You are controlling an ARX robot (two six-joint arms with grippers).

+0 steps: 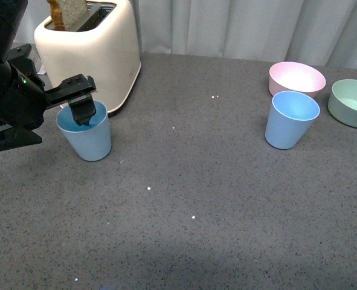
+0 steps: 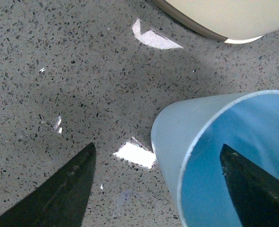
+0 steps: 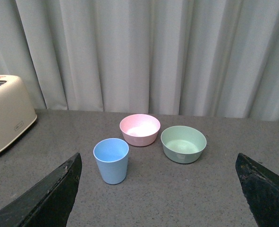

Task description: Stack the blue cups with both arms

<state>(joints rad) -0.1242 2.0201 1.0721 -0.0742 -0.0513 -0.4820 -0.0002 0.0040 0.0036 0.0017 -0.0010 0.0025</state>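
Grey speckled countertop (image 1: 184, 205), pale curtain (image 1: 238, 27) behind. At nine o'clock the left gripper (image 2: 156, 150) straddles a blue cup (image 1: 87, 136) beside the toaster (image 1: 93, 48) — jaws apart, one finger inside, one outside. Closing off-centre could tip the cup or let it slip. The second blue cup (image 1: 290, 121) stands at two o'clock by a pink bowl (image 1: 296, 78). Only the right wrist view shows the right gripper (image 3: 158, 157) — spread open, well back.

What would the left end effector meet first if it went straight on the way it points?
The left end effector straddles the wall of the blue cup: one finger inside, the other above the table. Likely the inside finger meets the cup's floor first, though depth is unclear.
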